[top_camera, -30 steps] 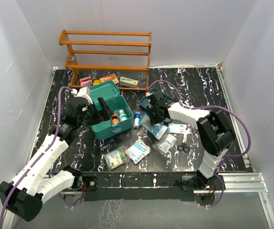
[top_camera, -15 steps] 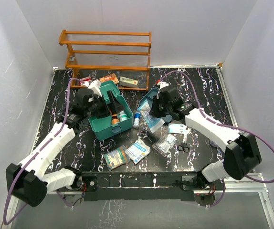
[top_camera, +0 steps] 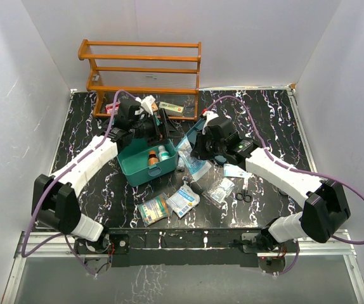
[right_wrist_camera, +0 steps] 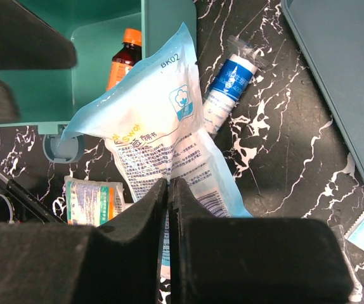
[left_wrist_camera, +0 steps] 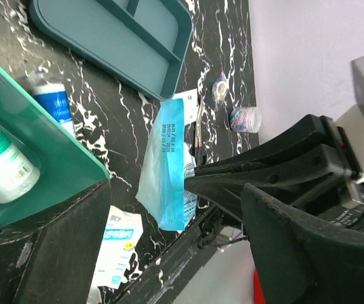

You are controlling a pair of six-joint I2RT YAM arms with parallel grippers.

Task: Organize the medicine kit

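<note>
The medicine kit [top_camera: 139, 170] is a teal-green box standing open at centre-left, with an orange-capped brown bottle [top_camera: 152, 156] and a white bottle [top_camera: 163, 152] inside. My right gripper [top_camera: 195, 151] is shut on a light blue plastic packet [top_camera: 188, 158] and holds it just right of the kit. In the right wrist view the gripper [right_wrist_camera: 169, 185] pinches the packet [right_wrist_camera: 150, 120] below the kit's corner [right_wrist_camera: 163, 38]. My left gripper [top_camera: 163, 124] is open and empty above the kit's far right corner. In the left wrist view the gripper [left_wrist_camera: 175, 196] looks down past the kit wall [left_wrist_camera: 36, 145] at the packet [left_wrist_camera: 169, 171].
An orange wooden rack [top_camera: 141, 66] stands at the back with small boxes [top_camera: 171, 107] under it. A darker teal tray [right_wrist_camera: 340, 76] lies right of the kit. A blue tube [right_wrist_camera: 229, 85] lies beside the kit. Several packets [top_camera: 183, 201] and scissors [top_camera: 243, 193] lie toward the front.
My left arm has swung from the kit's left side to above its far right corner. My right gripper has lifted the blue packet and carried it left toward the kit.
</note>
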